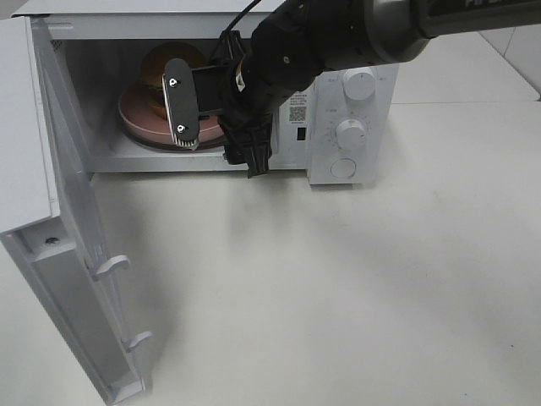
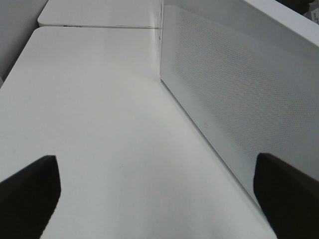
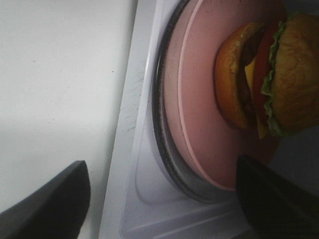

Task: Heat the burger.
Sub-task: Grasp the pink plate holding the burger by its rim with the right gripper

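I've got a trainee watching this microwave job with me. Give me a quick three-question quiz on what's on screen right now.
1. True or false: the burger sits on the pink plate inside the microwave.
2. The microwave door is: A) shut, B) swung open, C) removed.
3. Fill in: the right gripper, at the microwave's opening, has its jaws ____ and holds nothing.

Key: 1 true; 2 B; 3 open.
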Motion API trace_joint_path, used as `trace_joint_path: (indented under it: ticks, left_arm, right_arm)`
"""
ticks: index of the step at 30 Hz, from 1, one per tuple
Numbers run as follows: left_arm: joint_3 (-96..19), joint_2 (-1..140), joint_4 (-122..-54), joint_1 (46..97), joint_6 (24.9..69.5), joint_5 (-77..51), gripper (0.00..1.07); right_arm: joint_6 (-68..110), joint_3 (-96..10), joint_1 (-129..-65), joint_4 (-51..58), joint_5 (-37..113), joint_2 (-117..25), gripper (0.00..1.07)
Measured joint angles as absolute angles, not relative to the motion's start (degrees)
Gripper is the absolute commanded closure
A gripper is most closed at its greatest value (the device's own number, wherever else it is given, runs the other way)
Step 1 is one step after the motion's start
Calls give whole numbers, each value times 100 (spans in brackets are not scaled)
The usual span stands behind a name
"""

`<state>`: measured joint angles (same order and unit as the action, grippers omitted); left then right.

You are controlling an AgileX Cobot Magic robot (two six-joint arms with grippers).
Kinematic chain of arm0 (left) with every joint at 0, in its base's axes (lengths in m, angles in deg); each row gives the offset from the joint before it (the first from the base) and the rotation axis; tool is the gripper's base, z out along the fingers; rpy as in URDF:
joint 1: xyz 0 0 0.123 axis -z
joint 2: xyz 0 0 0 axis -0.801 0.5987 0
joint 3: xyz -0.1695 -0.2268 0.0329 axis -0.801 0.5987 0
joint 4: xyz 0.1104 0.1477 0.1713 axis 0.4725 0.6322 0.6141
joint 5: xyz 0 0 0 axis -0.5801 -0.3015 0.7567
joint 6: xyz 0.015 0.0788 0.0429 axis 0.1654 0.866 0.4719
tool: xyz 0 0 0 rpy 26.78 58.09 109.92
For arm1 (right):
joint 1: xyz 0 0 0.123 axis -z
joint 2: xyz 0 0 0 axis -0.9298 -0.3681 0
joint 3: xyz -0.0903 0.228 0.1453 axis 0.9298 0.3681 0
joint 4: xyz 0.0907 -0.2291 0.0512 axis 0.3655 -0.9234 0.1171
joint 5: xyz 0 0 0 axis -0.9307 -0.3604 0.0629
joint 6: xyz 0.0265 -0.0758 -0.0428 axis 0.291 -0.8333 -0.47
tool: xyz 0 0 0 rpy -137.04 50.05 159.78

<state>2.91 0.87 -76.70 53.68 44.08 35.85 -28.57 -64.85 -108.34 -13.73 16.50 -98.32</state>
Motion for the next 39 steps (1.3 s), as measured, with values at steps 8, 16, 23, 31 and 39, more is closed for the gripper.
trace_joint_path:
  ticks: [8,16,23,31,39]
  left_arm:
    - [291,87,-7670,5368,4408,3585,9]
    - [291,87,-7670,5368,4408,3585,9]
    - [291,87,-7670,5368,4408,3585,9]
    - [291,87,-7670,5368,4408,3585,9]
    - [291,87,-7670,5368,4408,3585,9]
  right_arm:
    - [-2851,-6966,-10834,-1264,1678,-10422,30]
    - [-2851,-7499,-10834,-1241,1587,-10886,31]
    - [-2651,-8066,-10834,-1247,1449,-11258,31]
    - [-2559,-8398,-10799,-1069,1140,-11596,38]
    - [-2559,-8450,-10794,-949,1191,-11602,90]
